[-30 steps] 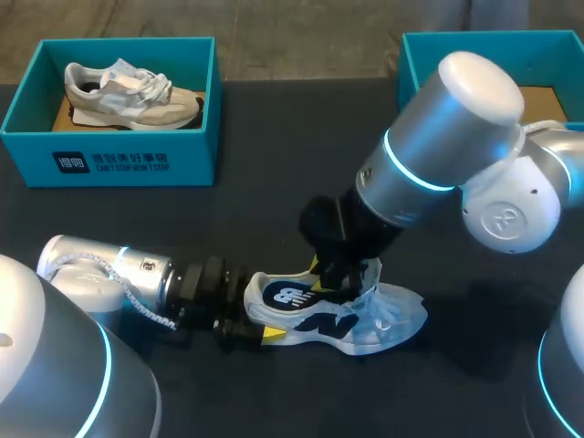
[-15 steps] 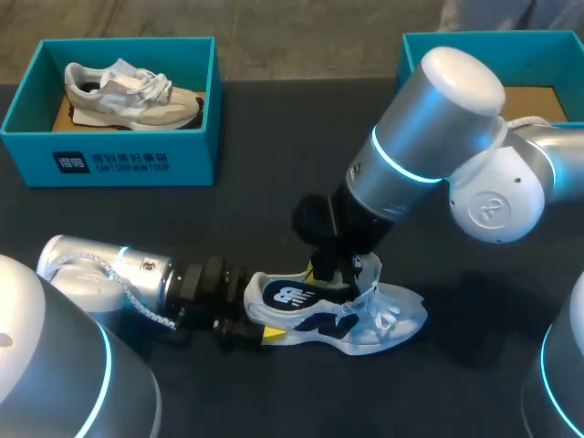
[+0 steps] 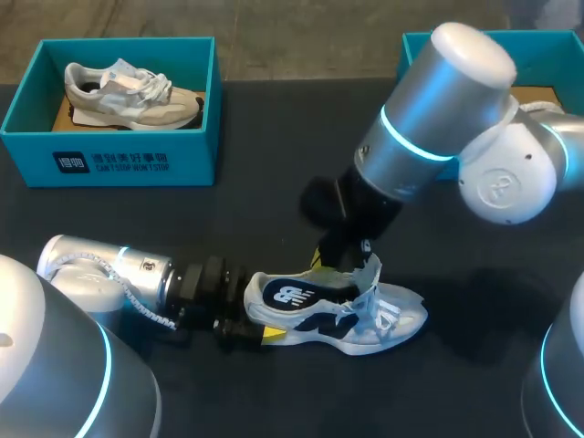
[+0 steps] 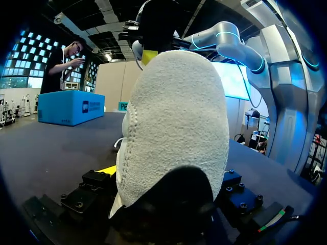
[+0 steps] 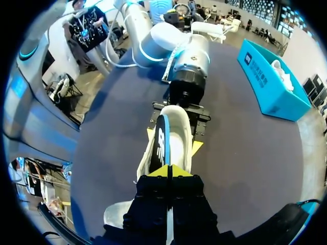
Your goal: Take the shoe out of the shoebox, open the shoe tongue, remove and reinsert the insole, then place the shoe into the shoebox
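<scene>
A white and navy shoe (image 3: 383,319) stands upright on the dark table, toe to the right. My left gripper (image 3: 260,315) lies low on the table and clamps the shoe's heel (image 4: 179,127) from both sides; one yellow fingertip (image 4: 110,170) shows beside it. My right gripper (image 3: 339,263) comes down over the shoe's opening, its yellow tips pressed together (image 5: 169,171). They are above the navy insole (image 5: 162,143), which carries a white logo (image 3: 290,297) and tilts up on one side. The white tongue (image 3: 371,271) stands upright beside the right fingers.
A teal shoebox (image 3: 109,164) at the back left holds a beige shoe (image 3: 128,91). A second teal shoebox (image 3: 429,55) stands at the back right, partly hidden by my right arm. Bare dark table lies between the boxes.
My right gripper has closed and risen slightly up and to the right above the shoe's opening. The left gripper and the shoe have stayed in place.
</scene>
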Motion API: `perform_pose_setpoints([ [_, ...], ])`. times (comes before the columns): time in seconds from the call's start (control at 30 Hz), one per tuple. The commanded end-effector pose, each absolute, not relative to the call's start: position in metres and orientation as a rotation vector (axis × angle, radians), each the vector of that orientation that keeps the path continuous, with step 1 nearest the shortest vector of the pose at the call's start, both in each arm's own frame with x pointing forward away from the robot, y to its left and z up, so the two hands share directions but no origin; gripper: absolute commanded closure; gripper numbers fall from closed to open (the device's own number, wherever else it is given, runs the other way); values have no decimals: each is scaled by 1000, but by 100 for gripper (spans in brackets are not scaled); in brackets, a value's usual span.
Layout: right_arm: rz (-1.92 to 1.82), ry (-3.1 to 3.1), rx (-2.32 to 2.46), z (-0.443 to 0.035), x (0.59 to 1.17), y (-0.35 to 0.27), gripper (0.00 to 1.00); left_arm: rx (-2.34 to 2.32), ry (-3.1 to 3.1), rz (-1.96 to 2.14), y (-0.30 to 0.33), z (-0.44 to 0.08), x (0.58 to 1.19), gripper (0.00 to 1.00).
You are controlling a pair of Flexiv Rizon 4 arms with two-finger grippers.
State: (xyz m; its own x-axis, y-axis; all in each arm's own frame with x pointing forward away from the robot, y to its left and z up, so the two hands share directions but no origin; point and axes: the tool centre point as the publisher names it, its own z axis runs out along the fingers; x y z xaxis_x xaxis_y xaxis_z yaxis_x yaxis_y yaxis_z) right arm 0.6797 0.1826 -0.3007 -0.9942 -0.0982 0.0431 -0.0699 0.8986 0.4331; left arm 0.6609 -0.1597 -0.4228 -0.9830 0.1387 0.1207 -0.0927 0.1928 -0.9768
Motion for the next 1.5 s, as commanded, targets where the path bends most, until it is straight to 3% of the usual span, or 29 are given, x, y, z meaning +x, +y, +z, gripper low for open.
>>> perform_pose_setpoints([
  [0.03, -699, -3001, 138, -282, 676, 162, 100, -41, -2281, 1886, -159, -425, 662, 100],
  [0.67, -608, -3028, 176, -236, 683, 164, 100, -41, -2281, 1886, -159, -425, 662, 100],
  [0.7, -606, -3029, 174, -236, 683, 165, 96, -41, -2281, 1886, -159, -425, 662, 100],
  [0.77, -599, -3032, 177, -235, 683, 166, 65, -41, -2281, 1886, -159, -425, 662, 100],
  [0.83, -591, -3034, 180, -234, 682, 168, 60, -41, -2281, 1886, -159, -425, 662, 100],
  [1.5, -575, -2975, 266, -273, 683, 209, 59, -41, -2281, 1886, -159, -425, 662, 100],
])
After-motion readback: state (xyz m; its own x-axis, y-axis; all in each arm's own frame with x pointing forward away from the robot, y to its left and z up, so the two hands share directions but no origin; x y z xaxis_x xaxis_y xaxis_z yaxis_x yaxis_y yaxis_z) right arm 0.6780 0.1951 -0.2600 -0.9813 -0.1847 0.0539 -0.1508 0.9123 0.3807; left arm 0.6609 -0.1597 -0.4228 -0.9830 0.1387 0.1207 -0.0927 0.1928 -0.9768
